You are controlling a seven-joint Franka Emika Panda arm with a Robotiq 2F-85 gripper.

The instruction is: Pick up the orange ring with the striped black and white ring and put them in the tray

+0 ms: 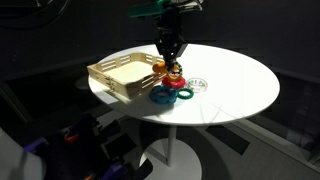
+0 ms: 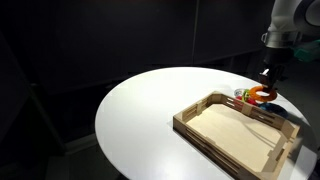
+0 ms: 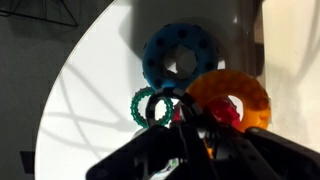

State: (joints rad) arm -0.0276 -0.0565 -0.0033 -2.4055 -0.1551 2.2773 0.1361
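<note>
My gripper point(image 1: 170, 62) hangs over the table just right of the tray point(image 1: 112, 72). It looks shut on the orange ring point(image 1: 175, 70), held a little above the other rings. In the wrist view the orange ring point(image 3: 240, 95) sits at my dark fingertips point(image 3: 195, 122). A dark ring-shaped arc beside them may be the striped ring, but I cannot tell. A pale ring point(image 1: 200, 83) lies on the table to the right. In the other exterior view, the gripper point(image 2: 267, 85) holds the orange ring point(image 2: 258, 95) beyond the tray's far edge point(image 2: 205, 108).
A blue ring point(image 3: 180, 55), a small green ring point(image 3: 150, 106) and a red ring point(image 3: 228, 110) lie on the round white table point(image 1: 240, 95) under the gripper. The blue ring point(image 1: 160, 96) and red ring point(image 1: 184, 95) are near the tray.
</note>
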